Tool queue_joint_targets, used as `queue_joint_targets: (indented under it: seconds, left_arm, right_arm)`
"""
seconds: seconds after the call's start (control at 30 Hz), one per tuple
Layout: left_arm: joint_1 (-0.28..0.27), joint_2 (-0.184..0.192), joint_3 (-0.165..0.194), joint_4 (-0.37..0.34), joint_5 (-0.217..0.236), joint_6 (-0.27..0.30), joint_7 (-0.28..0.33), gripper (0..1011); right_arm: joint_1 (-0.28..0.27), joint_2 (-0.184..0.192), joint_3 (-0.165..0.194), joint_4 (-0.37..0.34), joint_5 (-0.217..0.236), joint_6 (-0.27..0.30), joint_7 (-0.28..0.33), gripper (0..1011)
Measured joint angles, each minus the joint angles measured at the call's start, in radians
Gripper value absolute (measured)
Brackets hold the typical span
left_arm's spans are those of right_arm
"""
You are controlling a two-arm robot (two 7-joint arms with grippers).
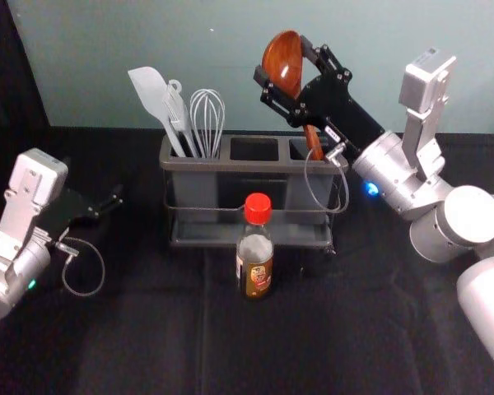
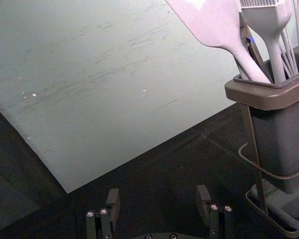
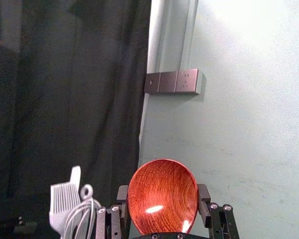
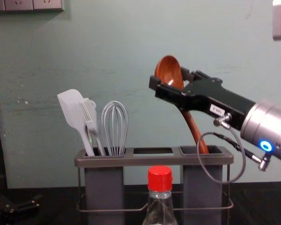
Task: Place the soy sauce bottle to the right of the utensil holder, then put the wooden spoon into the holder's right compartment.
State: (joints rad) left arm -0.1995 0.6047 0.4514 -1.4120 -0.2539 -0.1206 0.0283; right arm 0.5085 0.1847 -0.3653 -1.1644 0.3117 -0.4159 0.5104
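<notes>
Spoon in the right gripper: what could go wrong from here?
1. The spoon leans, handle in the right compartment, bowl well above the rim. Let go by the right gripper, it could swing or tip.
2. The arm's cable loops in front of that rim and might snag on retreat.
3. The bottle stands in front of the holder, not to its right; that step could get missed.

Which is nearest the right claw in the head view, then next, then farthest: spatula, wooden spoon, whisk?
1. Wooden spoon: held in the right claw.
2. Whisk: left of the wooden spoon.
3. Spatula: farther left.
</notes>
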Motion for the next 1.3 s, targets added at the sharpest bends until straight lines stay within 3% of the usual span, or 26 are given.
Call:
queue_joint_targets:
  seconds: [0.63,1.3]
  left_arm:
    - [0.000,0.000,0.000,0.000,0.000,0.000,0.000,1005]
    - [0.000,0.000,0.000,0.000,0.000,0.000,0.000,1005]
  right_arm:
    - [-0.041,-0.009,0.017,0.057,-0.013,-0.029,0.004,837]
    - [-0.064,-0.002,0.030,0.044,-0.016,-0.014,0.007,837]
